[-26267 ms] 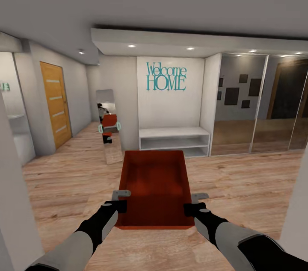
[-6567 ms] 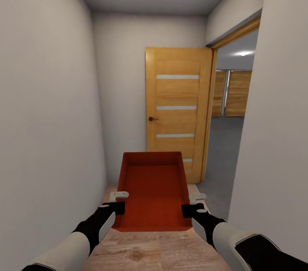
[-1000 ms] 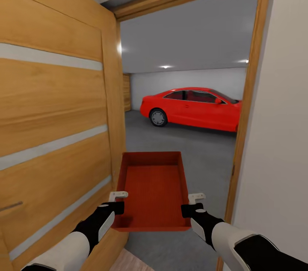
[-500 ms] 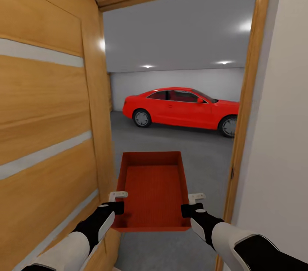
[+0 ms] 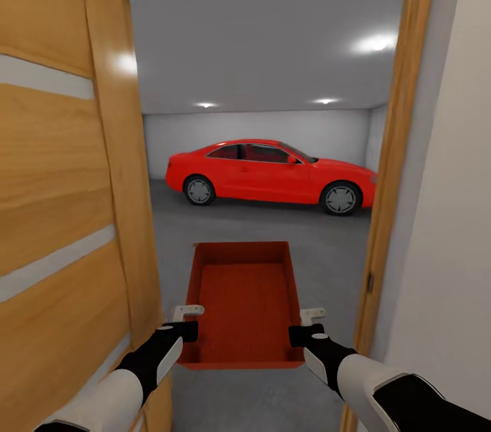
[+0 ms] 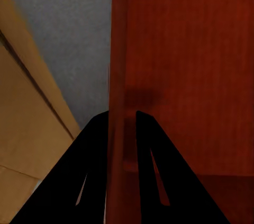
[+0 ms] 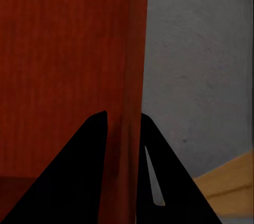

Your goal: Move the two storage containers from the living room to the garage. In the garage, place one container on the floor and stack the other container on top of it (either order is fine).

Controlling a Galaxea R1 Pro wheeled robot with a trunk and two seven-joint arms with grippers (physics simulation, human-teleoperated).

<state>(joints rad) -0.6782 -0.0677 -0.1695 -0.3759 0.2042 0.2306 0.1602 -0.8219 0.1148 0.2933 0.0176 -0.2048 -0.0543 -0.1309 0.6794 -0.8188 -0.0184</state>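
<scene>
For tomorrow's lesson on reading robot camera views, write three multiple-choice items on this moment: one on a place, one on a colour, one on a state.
1. Where does the car stand?
A. in the garage, past the doorway
B. in the hallway
C. behind the robot

2. What colour is the storage container?
A. blue
B. red-orange
C. grey

3. How is the container held?
A. by one gripper
B. resting on the floor
C. by both grippers, one on each side wall

Answers: A, it shows through the door frame; B, its walls show red-orange; C, the left gripper and right gripper each straddle a wall.
</scene>
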